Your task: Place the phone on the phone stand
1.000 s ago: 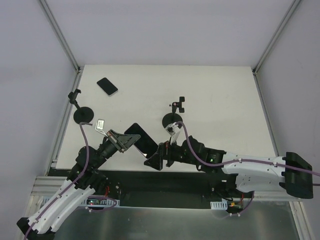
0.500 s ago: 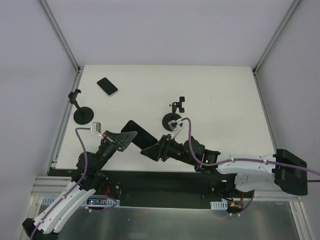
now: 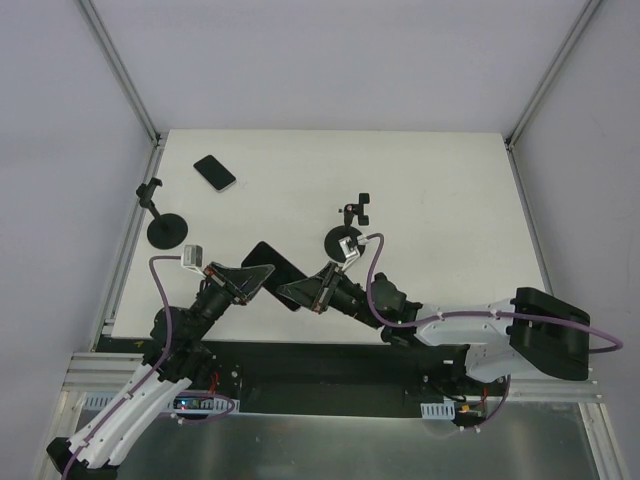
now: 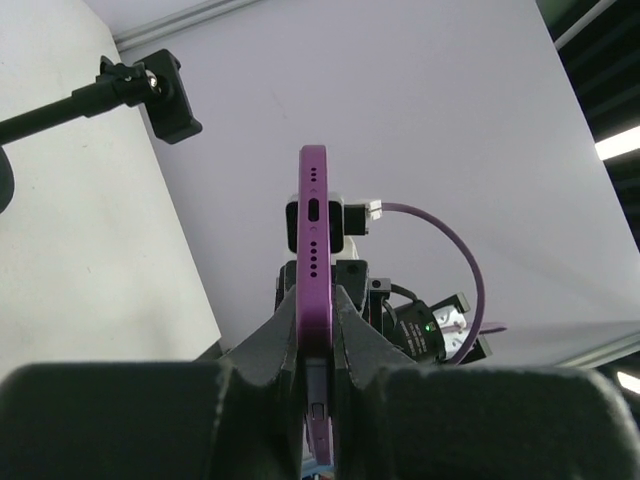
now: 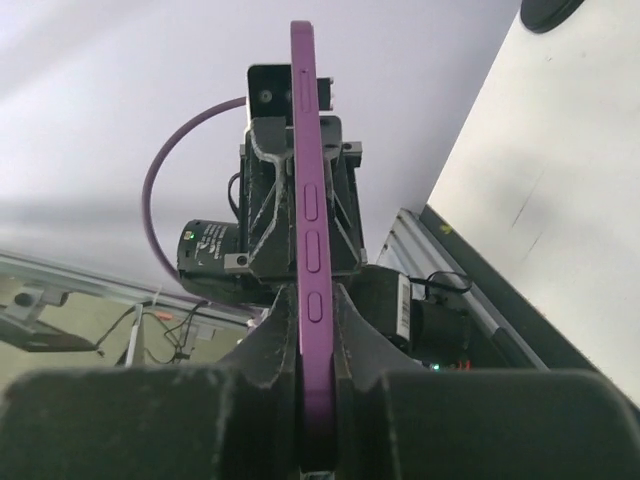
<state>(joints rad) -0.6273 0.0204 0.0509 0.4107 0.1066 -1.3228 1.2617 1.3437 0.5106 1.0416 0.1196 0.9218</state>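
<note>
hidden: phone (image 4: 316,240) is edge-on in both wrist views, neither face visible. Its lower end is buried between the pads (image 4: 275,335) in each.
cut off: left wrist view has only the clamp and part of the arm of the centre stand (image 4: 160,88), plus an edge of its base at the left of the frame. Right wrist view catches a sliver of a black disc (image 5: 548,10) at the top edge. Can't tell what it belongs to.
hard to read: from the top camera the phone is a dark slab. The contact points blur into the black fingers.
left gripper (image 4: 317,300): closed down to phone thickness, one pad on each face. The phone's port edge faces its camera.
right gripper (image 5: 312,300): same, clamped on the phone, with the button edge facing its camera.
phone vs grippers: pinched by both at once, left gripper coming in from the left, right gripper from the right. Each wrist camera sees the other arm's wrist straight behind the phone.
phone location: in the air over the near part of the table (image 3: 440,190), between the two arms, on neither stand.
centre stand, top view: upright, just beyond the right gripper, apart from the phone.
left stand (image 3: 166,228): by the left table edge, well apart from the phone.
second phone (image 3: 214,172): flat on the table, toward the far left corner.
</note>
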